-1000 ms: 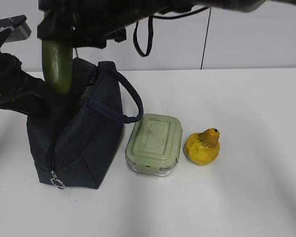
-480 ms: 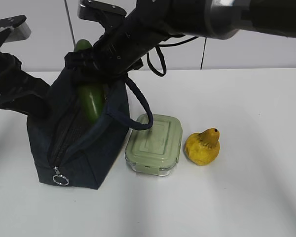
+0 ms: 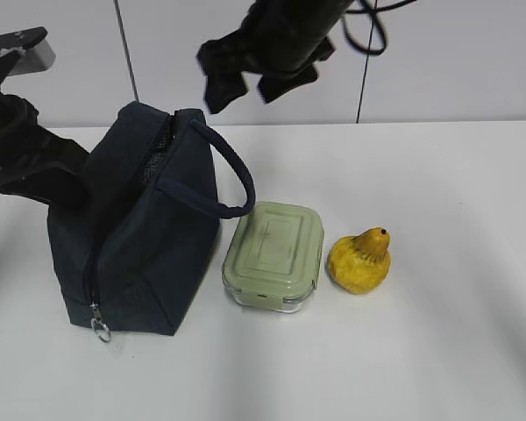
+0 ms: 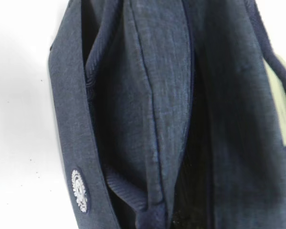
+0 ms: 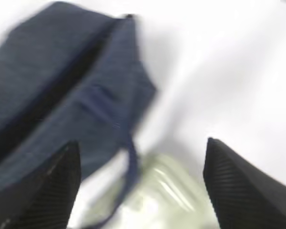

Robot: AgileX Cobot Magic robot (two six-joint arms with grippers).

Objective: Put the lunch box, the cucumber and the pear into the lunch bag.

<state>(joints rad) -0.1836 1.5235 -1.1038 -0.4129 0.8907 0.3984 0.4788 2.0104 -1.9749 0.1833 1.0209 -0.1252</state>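
The navy lunch bag [image 3: 149,237] stands at the left, its top zipper open. The cucumber is out of sight. My left gripper [image 3: 63,175] presses into the bag's left wall. The left wrist view is filled by bag fabric [image 4: 157,95], and a fold of the rim runs to where the jaws sit, so it looks shut on the rim. My right gripper [image 3: 245,88] hangs open and empty above and behind the bag. The sage-lidded lunch box [image 3: 274,254] lies right of the bag, blurred below the open right jaws [image 5: 167,191]. The yellow pear [image 3: 360,260] sits right of the box.
The bag's loop handle [image 3: 232,175] arches over the box's left edge. The zipper's ring pull [image 3: 99,330] hangs at the bag's near end. The white table [image 3: 438,175] extends right and to the front. A wall stands close behind.
The right gripper lowered the cucumber into the bag, let it go and rose up and to the right, empty. The bag's mouth has narrowed. The left arm has not moved.
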